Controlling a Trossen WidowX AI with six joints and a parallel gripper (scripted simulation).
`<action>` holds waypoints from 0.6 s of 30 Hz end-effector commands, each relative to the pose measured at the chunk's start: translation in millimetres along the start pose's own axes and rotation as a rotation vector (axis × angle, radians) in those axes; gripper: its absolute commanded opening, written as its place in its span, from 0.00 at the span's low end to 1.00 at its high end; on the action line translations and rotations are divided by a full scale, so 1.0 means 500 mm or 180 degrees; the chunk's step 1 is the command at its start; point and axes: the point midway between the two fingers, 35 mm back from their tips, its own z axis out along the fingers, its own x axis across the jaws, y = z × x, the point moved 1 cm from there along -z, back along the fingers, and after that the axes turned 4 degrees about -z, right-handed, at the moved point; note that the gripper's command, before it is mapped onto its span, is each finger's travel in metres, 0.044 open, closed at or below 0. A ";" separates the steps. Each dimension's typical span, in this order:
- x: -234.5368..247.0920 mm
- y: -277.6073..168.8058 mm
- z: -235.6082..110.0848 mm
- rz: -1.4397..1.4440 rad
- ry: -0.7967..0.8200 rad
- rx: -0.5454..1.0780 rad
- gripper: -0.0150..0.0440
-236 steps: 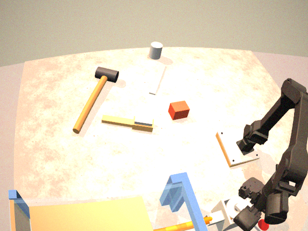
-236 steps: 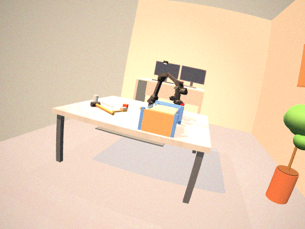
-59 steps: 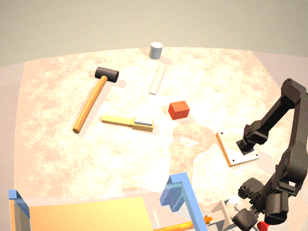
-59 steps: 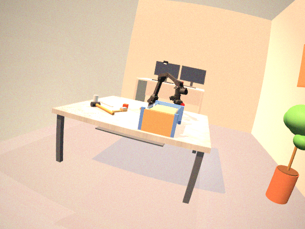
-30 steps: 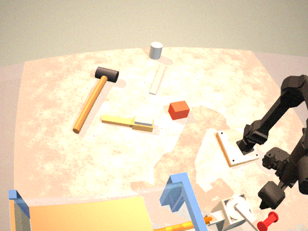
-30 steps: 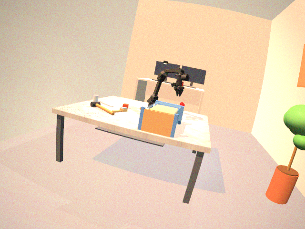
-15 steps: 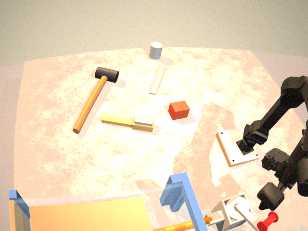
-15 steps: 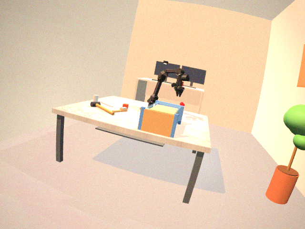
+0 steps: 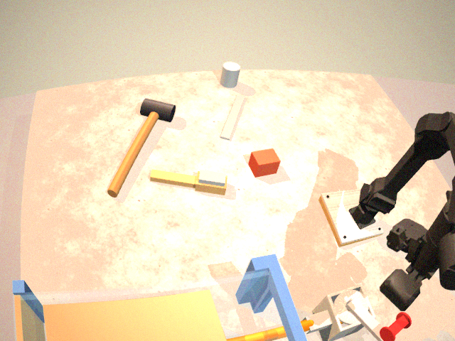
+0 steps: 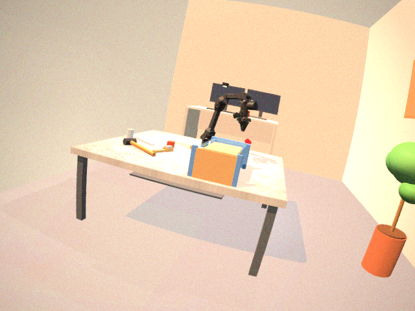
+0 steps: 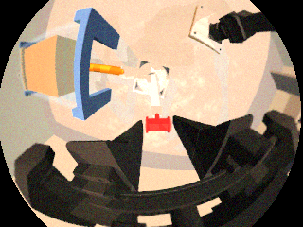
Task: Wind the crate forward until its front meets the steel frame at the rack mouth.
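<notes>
The orange crate (image 9: pixel 128 317) (image 10: pixel 214 166) (image 11: pixel 42 66) sits flat in the cubby, with a gap between its front and the blue steel frame (image 9: pixel 282 293) (image 11: pixel 83 71). An orange rod (image 9: pixel 271 332) (image 11: pixel 105 69) runs through the frame mouth toward the winch (image 9: pixel 333 319) (image 11: pixel 136 87). The white winch handle (image 9: pixel 362 312) (image 11: pixel 154 95) sits on the winch top, its arm reaching outward to a red knob (image 9: pixel 394 326) (image 10: pixel 248 141) (image 11: pixel 158 125). My gripper (image 9: pixel 404 308) (image 10: pixel 244 129) (image 11: pixel 157 121) is partly open and empty, pointing down above the knob. The key in the hole is hidden.
A mallet (image 9: pixel 134 152) (image 10: pixel 142 147), a yellow-handled tool (image 9: pixel 172 178), a red block (image 9: pixel 264 162), a flat pale strip (image 9: pixel 233 118) and a grey cylinder (image 9: pixel 229 74) lie or stand farther off. The arm's base plate (image 9: pixel 330 216) (image 11: pixel 201 35) is beyond the winch.
</notes>
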 end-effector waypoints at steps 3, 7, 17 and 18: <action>0.000 0.000 0.000 0.0000 0.0000 0.0000 0.33; 0.000 0.000 0.000 0.0000 0.0000 0.0000 0.25; 0.000 0.000 0.000 0.0000 0.0000 0.0000 0.25; 0.000 0.000 0.000 0.0000 0.0000 0.0000 0.25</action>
